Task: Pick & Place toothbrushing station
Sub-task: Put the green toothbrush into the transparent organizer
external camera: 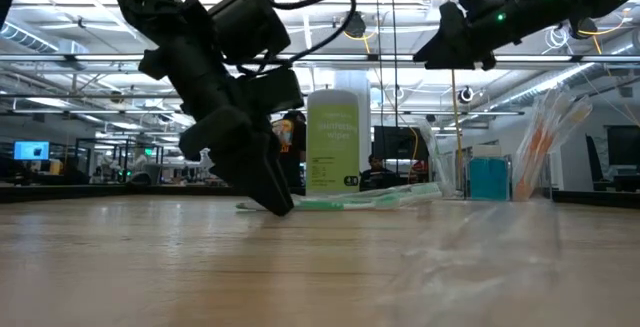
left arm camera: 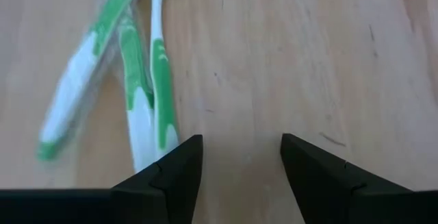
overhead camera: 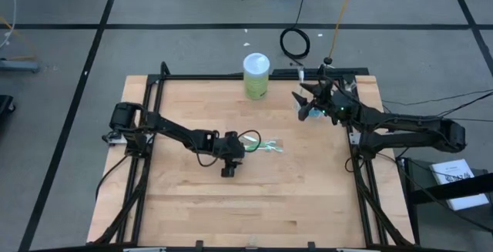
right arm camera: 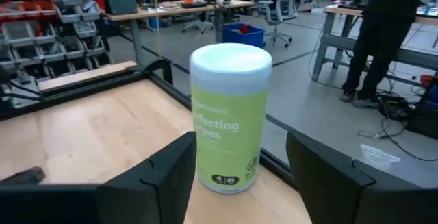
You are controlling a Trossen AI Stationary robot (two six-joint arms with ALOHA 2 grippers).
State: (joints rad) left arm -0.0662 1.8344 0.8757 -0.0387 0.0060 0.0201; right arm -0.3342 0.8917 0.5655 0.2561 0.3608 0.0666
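Only up close: left gripper [left arm camera: 241,157] spread beside three green-white toothbrushes [left arm camera: 147,80].

Two matte black jointed arms, looped black cables along segments. Left gripper [left arm camera: 241,176]: dark wedge-shaped fingers. Right gripper [right arm camera: 236,183]: same fingers; green lights on its wrist.

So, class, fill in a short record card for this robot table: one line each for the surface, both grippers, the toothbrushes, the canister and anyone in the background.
surface: wooden table
left gripper: low at mid-table, open, beside the toothbrushes, empty
toothbrushes: green-white, lying flat on the table
right gripper: raised near the far right corner, open, empty, facing the canister
canister: lime green, white lid, upright at the far edge
cup: clear, holding brushes, right side in the low view
background: a person standing beyond the table
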